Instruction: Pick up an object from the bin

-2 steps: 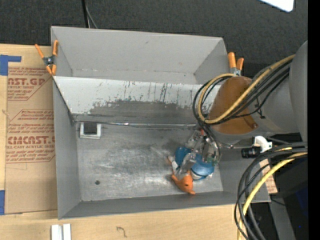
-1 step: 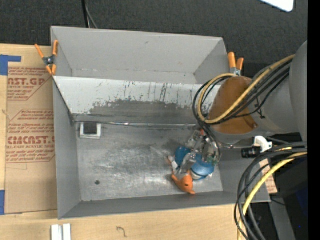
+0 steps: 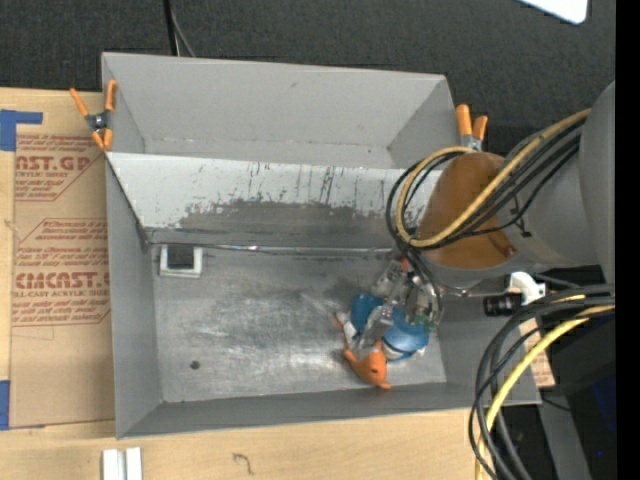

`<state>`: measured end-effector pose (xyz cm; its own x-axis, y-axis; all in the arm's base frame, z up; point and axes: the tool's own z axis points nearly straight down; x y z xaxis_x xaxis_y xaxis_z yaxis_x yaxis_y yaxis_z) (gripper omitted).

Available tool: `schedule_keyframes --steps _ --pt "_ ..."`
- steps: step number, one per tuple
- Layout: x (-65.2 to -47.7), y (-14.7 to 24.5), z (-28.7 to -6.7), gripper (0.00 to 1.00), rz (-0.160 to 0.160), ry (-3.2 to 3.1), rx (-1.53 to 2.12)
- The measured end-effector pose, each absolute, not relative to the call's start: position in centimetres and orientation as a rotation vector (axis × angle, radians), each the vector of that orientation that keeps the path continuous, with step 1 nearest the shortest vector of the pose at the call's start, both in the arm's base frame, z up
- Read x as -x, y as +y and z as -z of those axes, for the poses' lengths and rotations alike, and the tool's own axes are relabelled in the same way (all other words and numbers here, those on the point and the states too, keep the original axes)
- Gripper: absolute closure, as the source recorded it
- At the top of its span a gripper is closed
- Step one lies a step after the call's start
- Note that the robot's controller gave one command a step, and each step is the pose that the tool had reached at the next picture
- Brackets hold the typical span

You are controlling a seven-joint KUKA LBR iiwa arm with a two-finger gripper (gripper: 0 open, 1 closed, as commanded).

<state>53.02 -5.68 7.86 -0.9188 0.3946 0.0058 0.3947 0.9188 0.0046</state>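
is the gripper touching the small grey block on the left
Apart. The camera view shows bare bin floor between the grey block at left and the gripper over the heap at right.

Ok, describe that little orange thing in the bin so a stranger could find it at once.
Take the grey metal bin and look to the lower right corner of its floor, where a small heap lies by the pincer. The orange thing sits at the heap's lower edge, nearest the lower wall. It is the only orange piece; its neighbours are blue.
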Motion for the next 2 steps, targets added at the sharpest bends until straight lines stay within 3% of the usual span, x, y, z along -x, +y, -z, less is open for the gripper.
schedule_keyframes --steps 2 --pt "-52.8 -5.8 -9.8 1.00 -0.001 -3.071 0.634"
